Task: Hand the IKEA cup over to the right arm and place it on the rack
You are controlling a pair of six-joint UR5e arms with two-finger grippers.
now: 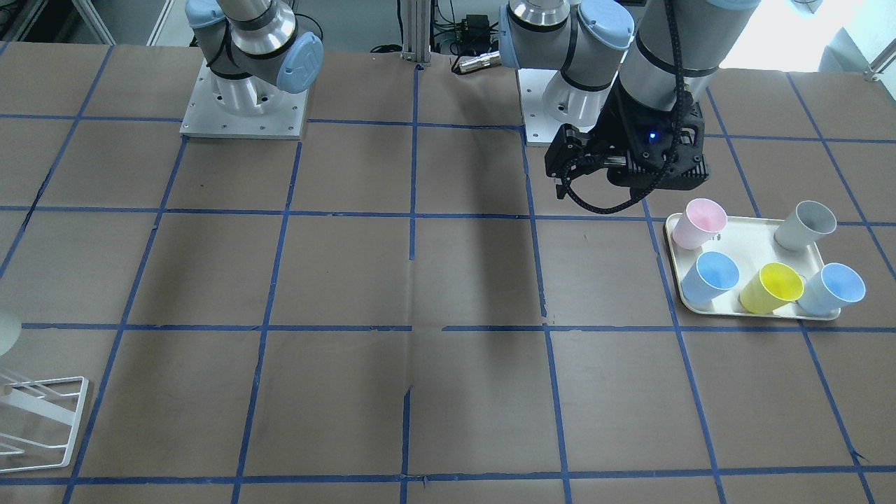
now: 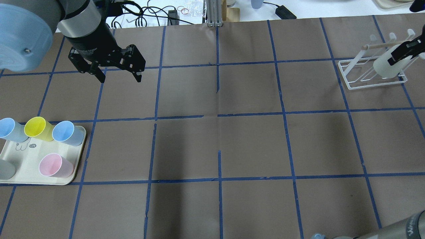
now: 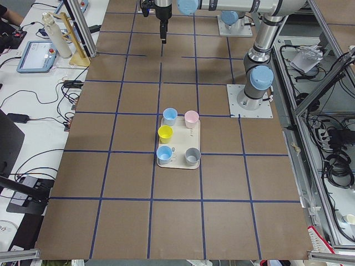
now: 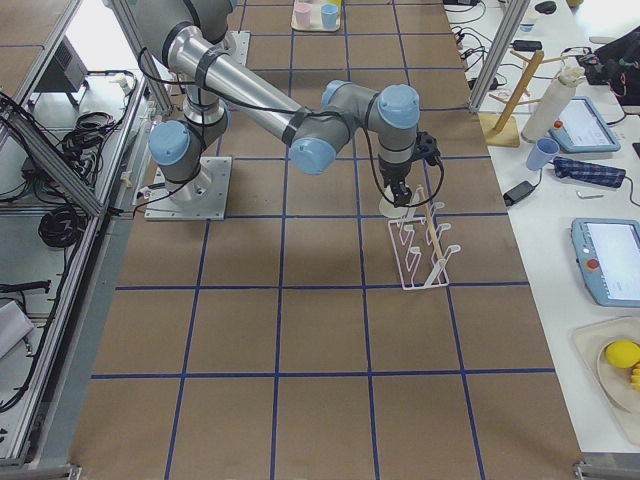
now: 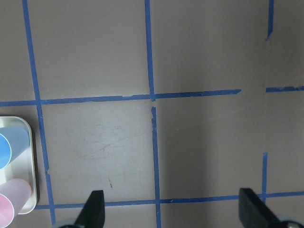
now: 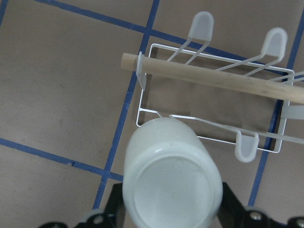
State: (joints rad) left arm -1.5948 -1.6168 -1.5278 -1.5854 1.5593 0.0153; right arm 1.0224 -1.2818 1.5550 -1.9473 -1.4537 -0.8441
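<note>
- cup (image 6: pixel 171 175): upside down, base towards the wrist camera, at the end of the rack (image 6: pixel 209 78); whether it rests on a prong cannot be told.
- right gripper (image 6: pixel 173 211): clamped on the cup's sides.
- Step, as judged: placing (handover looks done). Next move calls for lowering the mouth over a prong, then letting go.
- left gripper (image 2: pixel 120 78): spread wide, empty, near the tray (image 2: pixel 20 166).
- Writing: none made out, just a small line drawing on the tray; no brand is legible.
</note>
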